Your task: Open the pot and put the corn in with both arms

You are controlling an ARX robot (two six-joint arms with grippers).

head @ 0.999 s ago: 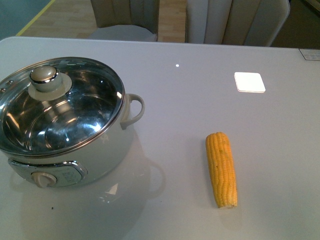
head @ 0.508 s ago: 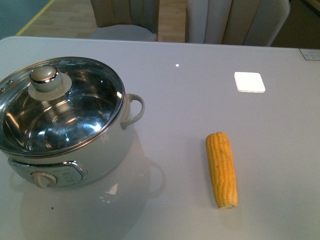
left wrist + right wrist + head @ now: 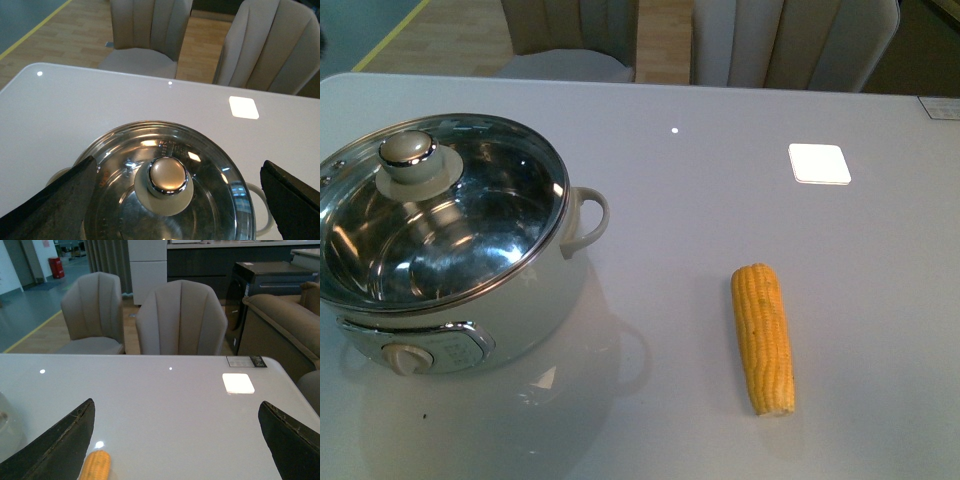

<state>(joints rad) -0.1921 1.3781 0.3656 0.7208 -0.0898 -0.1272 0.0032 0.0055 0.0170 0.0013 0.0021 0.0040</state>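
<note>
Left wrist view: the left gripper [image 3: 179, 164], released like the right gripper [image 3: 176, 405], should be centred over the knob [image 3: 169, 176] in the middle of the lid [image 3: 470, 235].

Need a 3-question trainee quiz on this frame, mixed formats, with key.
1. True or false: the glass lid sits on the pot.
2. Where is the corn? A) inside the pot B) on the table, apart from the pot C) held in an end effector
3. In the left wrist view, what shows between the open fingers of the left end effector?
Key: 1 true; 2 B; 3 the lid's knob.
</note>
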